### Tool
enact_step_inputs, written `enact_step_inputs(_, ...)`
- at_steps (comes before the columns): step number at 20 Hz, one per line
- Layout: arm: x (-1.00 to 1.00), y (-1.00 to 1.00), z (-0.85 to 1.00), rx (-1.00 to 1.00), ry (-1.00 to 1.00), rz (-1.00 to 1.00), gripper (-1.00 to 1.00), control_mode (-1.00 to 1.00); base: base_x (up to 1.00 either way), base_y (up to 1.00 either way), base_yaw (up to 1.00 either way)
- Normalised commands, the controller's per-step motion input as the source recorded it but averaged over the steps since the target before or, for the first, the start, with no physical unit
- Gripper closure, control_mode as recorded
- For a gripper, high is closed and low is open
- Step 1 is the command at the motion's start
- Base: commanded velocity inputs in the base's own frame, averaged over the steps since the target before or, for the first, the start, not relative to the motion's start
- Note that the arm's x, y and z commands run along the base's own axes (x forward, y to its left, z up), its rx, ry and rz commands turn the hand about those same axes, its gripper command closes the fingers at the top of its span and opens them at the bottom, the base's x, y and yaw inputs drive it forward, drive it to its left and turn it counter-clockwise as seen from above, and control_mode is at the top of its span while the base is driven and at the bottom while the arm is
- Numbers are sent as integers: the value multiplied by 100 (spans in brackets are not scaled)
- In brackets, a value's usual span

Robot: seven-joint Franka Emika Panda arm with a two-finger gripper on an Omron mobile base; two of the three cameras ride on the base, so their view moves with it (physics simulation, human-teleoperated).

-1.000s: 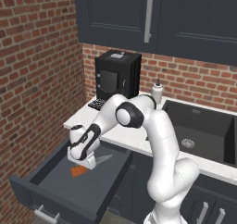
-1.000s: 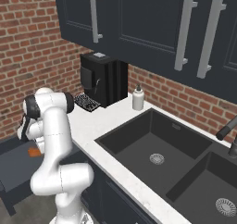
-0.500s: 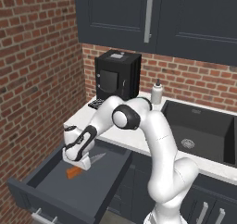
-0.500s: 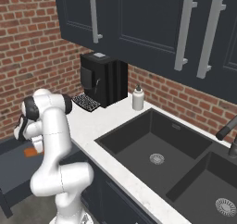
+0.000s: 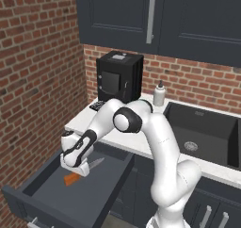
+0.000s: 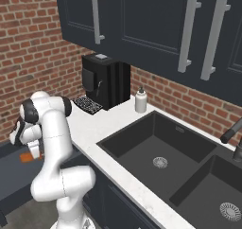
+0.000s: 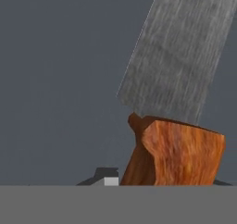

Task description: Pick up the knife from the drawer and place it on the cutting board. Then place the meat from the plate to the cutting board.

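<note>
The drawer (image 5: 112, 190) stands pulled out below the counter, its dark grey floor bare around the knife. The knife (image 5: 73, 179) lies flat in it, orange-brown handle toward the drawer front and silver blade (image 5: 96, 163) pointing back toward the counter. My gripper (image 5: 80, 171) reaches down into the drawer right on the handle. In the hand view the knife (image 7: 178, 156) is close up and my gripper (image 7: 164, 181) has its dark fingertips (image 7: 106, 177) against the handle's two sides. From the right, my gripper (image 6: 33, 153) hides most of the knife (image 6: 25, 158). The cutting board, meat and plate are out of view.
On the white counter (image 5: 110, 137) stand a black coffee machine (image 5: 119, 77) and a white soap bottle (image 5: 159, 95). A dark double sink (image 6: 156, 150) lies to the right. A brick wall (image 5: 33, 81) bounds the drawer's left side; dark cabinets hang overhead.
My hand, the knife and the drawer have moved outward together, and the jaws have narrowed from wide open to the handle's width.
</note>
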Motion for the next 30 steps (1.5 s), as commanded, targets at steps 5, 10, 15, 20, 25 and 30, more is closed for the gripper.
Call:
enact_step_inputs(5,-48,1,38,0,0,-2,100,-100,0,0,0)
enact_step_inputs(10,-54,-2,78,0,0,0,100,-100,0,0,0)
enact_step_inputs(15,-62,-5,78,0,0,0,100,-100,0,0,0)
enact_step_inputs(20,-58,-28,78,0,0,1,100,-100,0,0,0)
enact_step_inputs(25,-29,-66,68,0,0,5,100,-100,0,0,0)
enact_step_inputs(30,-5,-91,49,0,0,12,100,-100,0,0,0)
